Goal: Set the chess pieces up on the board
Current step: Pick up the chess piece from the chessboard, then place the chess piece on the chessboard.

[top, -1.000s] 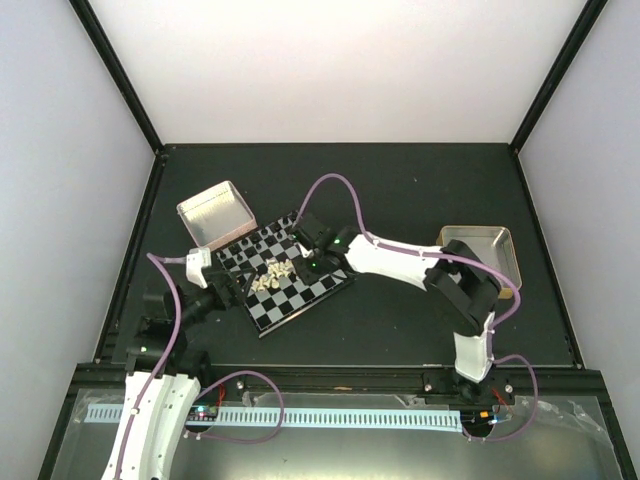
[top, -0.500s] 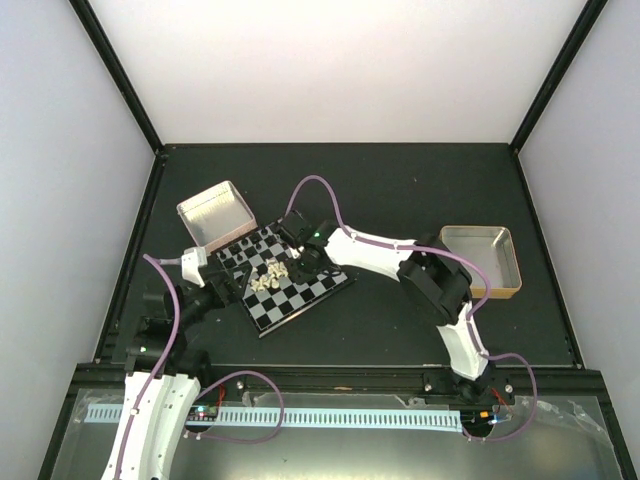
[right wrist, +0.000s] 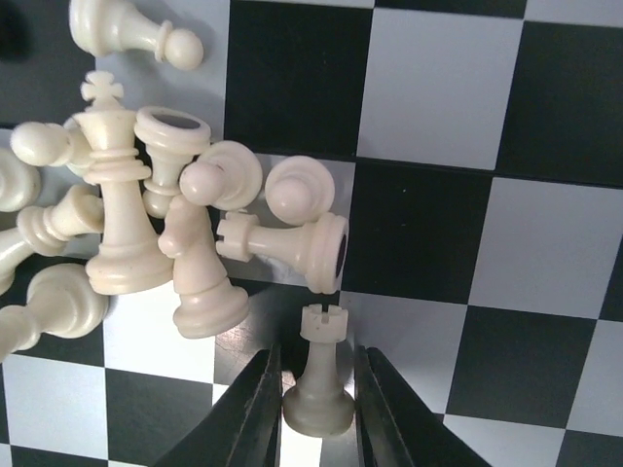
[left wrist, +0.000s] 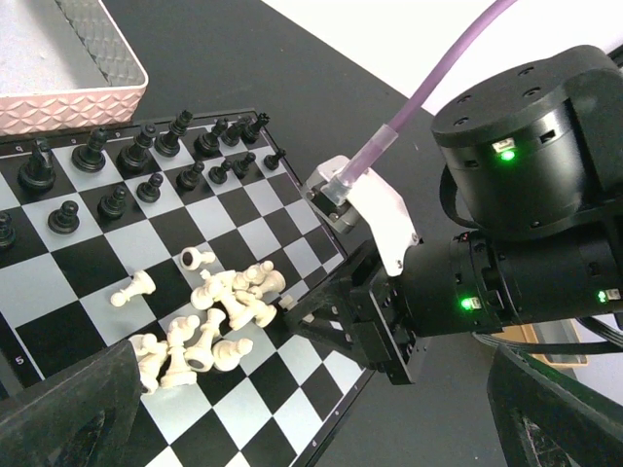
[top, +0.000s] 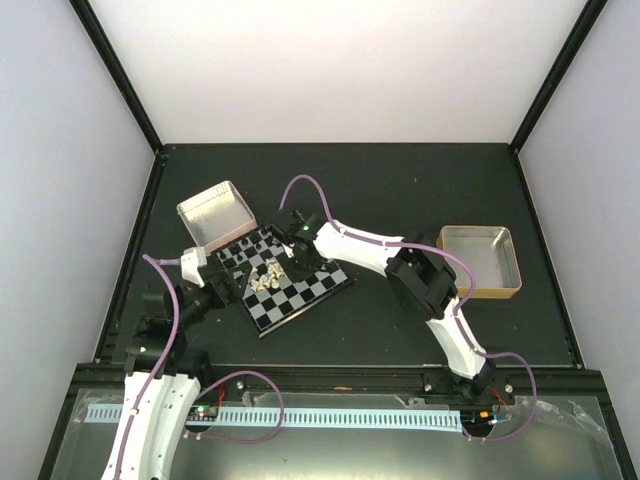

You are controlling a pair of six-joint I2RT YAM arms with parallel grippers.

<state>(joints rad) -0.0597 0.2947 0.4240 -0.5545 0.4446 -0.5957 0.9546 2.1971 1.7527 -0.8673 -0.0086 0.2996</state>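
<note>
Top view, board: the checkered board (top: 322, 285) lies askew on the dark table (top: 400, 180), with the cream chess pieces (top: 268, 278) heaped mid-board.
Top view, arms: the right gripper (top: 289, 252) is down at the heap's far side. The left gripper (top: 228, 290) sits at the board's left edge.
Left wrist view: its own fingers (left wrist: 68, 413) stand wide apart, holding nothing. Black pieces (left wrist: 146, 161) stand in rows near a pink plastic basket.
Right wrist view: a cream rook (right wrist: 319, 375) beside the heap is clamped at its base between two dark fingers (right wrist: 255, 413).
</note>
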